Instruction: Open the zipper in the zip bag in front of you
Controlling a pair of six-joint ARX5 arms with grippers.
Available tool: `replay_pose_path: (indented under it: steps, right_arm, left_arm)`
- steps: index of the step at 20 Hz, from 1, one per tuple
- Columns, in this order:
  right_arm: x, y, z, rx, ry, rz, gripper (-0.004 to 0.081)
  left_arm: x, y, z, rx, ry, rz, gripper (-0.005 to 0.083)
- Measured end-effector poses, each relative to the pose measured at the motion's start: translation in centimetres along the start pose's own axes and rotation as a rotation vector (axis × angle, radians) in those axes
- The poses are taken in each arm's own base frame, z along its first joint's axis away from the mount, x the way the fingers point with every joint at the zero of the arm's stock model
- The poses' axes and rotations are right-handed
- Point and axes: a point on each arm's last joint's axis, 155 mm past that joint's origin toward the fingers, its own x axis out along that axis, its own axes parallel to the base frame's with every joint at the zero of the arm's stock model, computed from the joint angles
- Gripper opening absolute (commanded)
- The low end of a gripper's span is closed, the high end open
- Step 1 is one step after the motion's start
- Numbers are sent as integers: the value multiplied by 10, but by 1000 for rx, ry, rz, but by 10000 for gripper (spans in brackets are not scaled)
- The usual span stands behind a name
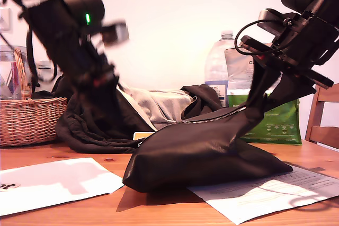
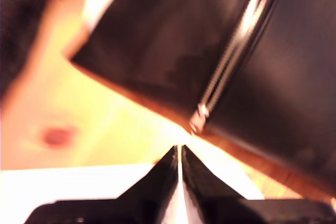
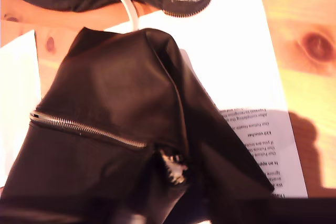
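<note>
The black zip bag (image 1: 201, 152) lies on the wooden table, its end towards the exterior view's right lifted. My second gripper (image 1: 262, 104) is shut on that raised corner, where the fabric bunches (image 3: 173, 166). The silvery zipper (image 1: 206, 118) slopes down from there towards the exterior view's left and looks closed (image 3: 84, 128). My first gripper (image 2: 179, 153) is shut with nothing between its fingers. It hovers just short of the zipper's low end and the small metal pull (image 2: 199, 114). In the exterior view its arm (image 1: 79, 41) is blurred, on the left.
A wicker basket (image 1: 29, 117) stands at the exterior view's far left, and a dark-and-grey clothing heap (image 1: 159, 104) lies behind the bag. Behind on the right are a water bottle (image 1: 222, 72), a green foil pouch (image 1: 275, 123) and a chair (image 1: 323, 120). White papers (image 1: 58, 183) (image 1: 270, 191) lie in front.
</note>
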Motion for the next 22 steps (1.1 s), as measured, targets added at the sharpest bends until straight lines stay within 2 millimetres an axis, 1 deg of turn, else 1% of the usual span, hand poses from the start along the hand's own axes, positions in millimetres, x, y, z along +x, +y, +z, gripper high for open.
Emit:
replay_pose_path:
  steps: [2, 3, 6, 7, 8, 9, 10, 13, 15, 16, 18, 20, 22]
  right_arm:
    - [-4, 2, 4, -13, -16, 1, 376]
    - [-11, 4, 8, -33, -37, 3, 376]
    - [-49, 14, 27, -101, -135, 0, 366]
    - [-62, 20, 31, -135, -165, 1, 329]
    - [-73, 23, 33, -148, -183, -2, 241]
    - [-78, 24, 33, -168, -189, -6, 123]
    - [-80, 24, 31, -180, -186, -13, -6]
    - [-80, 14, 33, -182, -190, -68, -10]
    - [-84, 6, 42, -190, -229, -131, -10]
    - [-89, 3, 47, -195, -259, -164, -10]
    - [-107, 5, 53, -219, -337, -187, -10]
    - [-133, 15, 49, -256, -431, -183, -10]
    - [-154, 21, 37, -274, -513, -177, -10]
  left_arm:
    - [-4, -1, 4, -4, -16, -2, -23]
    - [-5, -3, 5, -14, -21, -9, -23]
    - [-6, -5, 8, -47, -34, -21, -23]
    - [-6, -4, 11, -63, -44, -18, -23]
    - [-8, -4, 13, -71, -51, -16, -23]
    - [-13, -4, 16, -86, -63, -12, -23]
    - [-19, -4, 21, -90, -81, -5, -23]
    - [-44, -5, 42, -84, -164, 22, -23]
    - [-59, 0, 56, -63, -222, 63, -23]
    - [-65, 2, 62, -68, -248, 81, -23]
    - [-77, 4, 71, -77, -292, 101, -23]
    - [-90, 6, 76, -76, -355, 135, -23]
    - [-101, -2, 66, -81, -402, 158, -23]
